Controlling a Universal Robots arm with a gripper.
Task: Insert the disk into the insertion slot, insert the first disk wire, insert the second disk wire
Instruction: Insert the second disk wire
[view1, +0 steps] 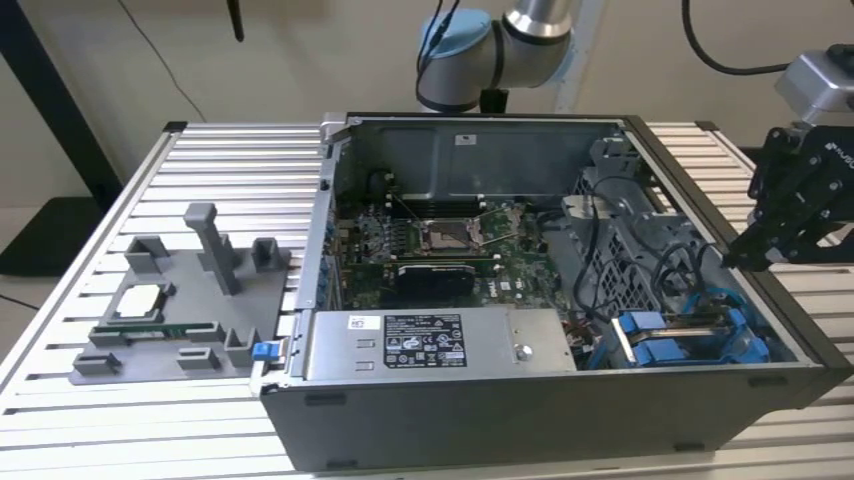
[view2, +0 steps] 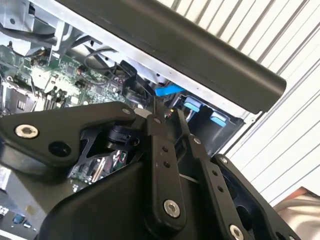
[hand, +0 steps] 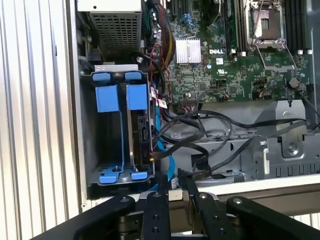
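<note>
while the gripper (view1: 745, 258) hangs over the side wall of the open computer case (view1: 534, 425) on the exterior view's right, the disk (hand: 141, 132) stands on edge inside the insertion slot (hand: 86, 140), clear of the jaws and not between them. in the first wrist view its bright blue carrier frame sits next to a second blue frame in the grey cage, and a dark face of the drive shows beside it. the gripper (hand: 172, 186) is seen there at the case's rim, just past the near end of the cage. a blue cable (hand: 159, 145) runs alongside the disk toward the jaws, with a bundle of black cables (hand: 215, 127) close by; whether either is plugged into the drive i cannot tell. nor can i tell whether the jaws are parted, closed or pinching anything. in the second wrist view the gripper (view2: 165, 116) points at the case wall. in the exterior view the power-supply box (view1: 427, 345) lies beside the cage, the motherboard (view1: 441, 250) is behind it, and a grey fixture (view1: 174, 310) rests on the slatted table (view1: 160, 440) toward the exterior view's left.
</note>
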